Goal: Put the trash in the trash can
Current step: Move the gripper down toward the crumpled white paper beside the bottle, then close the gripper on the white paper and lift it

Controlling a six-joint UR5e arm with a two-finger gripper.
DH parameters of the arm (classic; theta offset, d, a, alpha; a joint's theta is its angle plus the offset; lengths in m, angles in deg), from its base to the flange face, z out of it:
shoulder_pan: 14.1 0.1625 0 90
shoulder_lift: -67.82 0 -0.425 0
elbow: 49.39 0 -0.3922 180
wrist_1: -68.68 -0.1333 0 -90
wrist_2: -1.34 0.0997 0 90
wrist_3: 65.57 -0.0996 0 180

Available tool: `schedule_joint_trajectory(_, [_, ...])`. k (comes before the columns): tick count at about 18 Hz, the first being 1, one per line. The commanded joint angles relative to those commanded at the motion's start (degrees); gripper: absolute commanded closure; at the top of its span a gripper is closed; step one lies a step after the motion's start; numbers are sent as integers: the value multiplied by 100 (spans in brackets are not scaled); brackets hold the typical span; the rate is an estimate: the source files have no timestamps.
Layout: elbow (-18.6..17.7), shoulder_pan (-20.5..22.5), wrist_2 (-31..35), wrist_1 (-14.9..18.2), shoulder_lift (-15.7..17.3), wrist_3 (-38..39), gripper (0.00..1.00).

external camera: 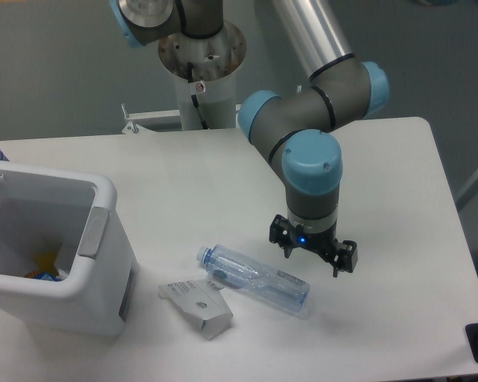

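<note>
Bottle (253,277) and carton (197,306) both lie on my table (223,183), outside bin (103,239). Gripper (311,253) spread, empty, beside bottle; nothing binned yet.

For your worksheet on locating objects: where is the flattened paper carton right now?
The carton lies flat on the table, near its front edge, between the white bin and the crushed bottle.

Arm bent at elbow, wrist pointing down, claw (312,257) spread apart, holding nothing
</note>
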Motion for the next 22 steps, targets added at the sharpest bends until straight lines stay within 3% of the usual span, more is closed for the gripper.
schedule_joint_trajectory(2, [-220, -114, 0, -493, -53, 440, 0])
schedule_joint_trajectory(4, [-143, -219, 0, -671, -158, 844, 0])
schedule_joint_trajectory(7, [16, -386, -9, -671, -316, 1066, 0])
schedule_joint_trajectory(14, [16, -747, -9, -680, -439, 996, 0])
schedule_joint_trajectory(22, [25, -1090, -510, -654, -580, 180, 0])
